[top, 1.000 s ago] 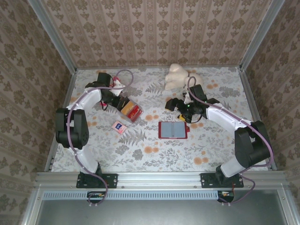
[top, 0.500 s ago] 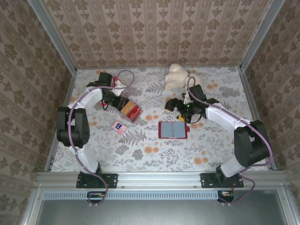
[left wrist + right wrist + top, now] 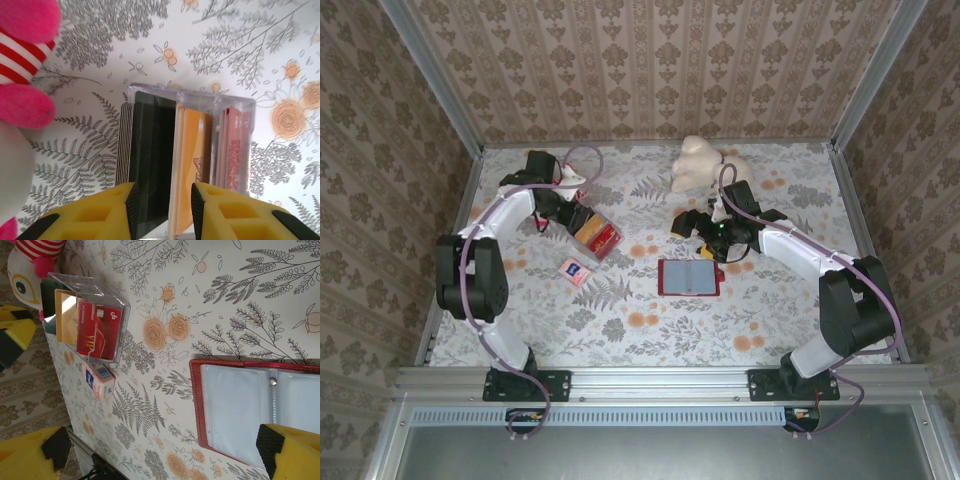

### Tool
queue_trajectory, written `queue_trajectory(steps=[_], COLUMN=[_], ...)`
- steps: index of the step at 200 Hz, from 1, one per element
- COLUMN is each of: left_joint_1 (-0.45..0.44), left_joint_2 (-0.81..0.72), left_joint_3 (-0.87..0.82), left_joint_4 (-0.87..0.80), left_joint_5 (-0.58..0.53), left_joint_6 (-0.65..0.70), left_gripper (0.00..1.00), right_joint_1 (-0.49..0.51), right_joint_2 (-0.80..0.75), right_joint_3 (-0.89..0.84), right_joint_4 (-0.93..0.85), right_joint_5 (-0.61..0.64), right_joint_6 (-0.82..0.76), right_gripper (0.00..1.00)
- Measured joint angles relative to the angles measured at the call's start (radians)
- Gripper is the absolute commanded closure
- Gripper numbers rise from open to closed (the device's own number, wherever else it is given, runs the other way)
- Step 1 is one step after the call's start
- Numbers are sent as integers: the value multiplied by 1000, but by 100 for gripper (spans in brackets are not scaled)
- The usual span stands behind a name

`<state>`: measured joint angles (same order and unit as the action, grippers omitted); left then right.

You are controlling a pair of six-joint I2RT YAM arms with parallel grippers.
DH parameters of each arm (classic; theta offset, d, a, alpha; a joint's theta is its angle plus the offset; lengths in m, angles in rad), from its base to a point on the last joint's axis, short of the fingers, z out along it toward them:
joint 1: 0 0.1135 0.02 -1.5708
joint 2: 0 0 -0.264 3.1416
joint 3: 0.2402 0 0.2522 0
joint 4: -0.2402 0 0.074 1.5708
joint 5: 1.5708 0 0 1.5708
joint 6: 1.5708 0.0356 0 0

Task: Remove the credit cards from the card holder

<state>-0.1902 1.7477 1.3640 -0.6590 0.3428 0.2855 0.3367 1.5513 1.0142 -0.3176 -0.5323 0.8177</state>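
Right gripper, jaws wide, is hovering beyond the open red wallet; left gripper, jaws narrowly parted, is hovering at a clear plastic box well left of it.

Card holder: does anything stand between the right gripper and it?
Nothing visible does. The card holder lies open on the table, pockets facing up, and the right gripper, jaws wide apart, hangs close by its edge.
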Motion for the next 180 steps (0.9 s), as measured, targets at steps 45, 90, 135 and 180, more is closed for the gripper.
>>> queue_trajectory(steps=[45, 90, 135, 180], left_joint_1=[21, 27, 28, 28], left_joint_2=[-136, -302, -435, -451], left_joint_3=[-11, -124, -254, -338], left_joint_4=[51, 111, 124, 171], left_joint_5=[-5, -16, -28, 22], left_joint_6=[-143, -312, -439, -554], left_gripper=[44, 19, 4, 0], right_joint_1=[51, 214, 305, 306], right_joint_2=[2, 71, 183, 270], right_joint_3=[40, 187, 230, 236], right_joint_4=[-76, -249, -373, -427], right_joint_5=[66, 298, 479, 535], right_joint_6=[-54, -165, -214, -223], right_gripper=[6, 10, 10, 8])
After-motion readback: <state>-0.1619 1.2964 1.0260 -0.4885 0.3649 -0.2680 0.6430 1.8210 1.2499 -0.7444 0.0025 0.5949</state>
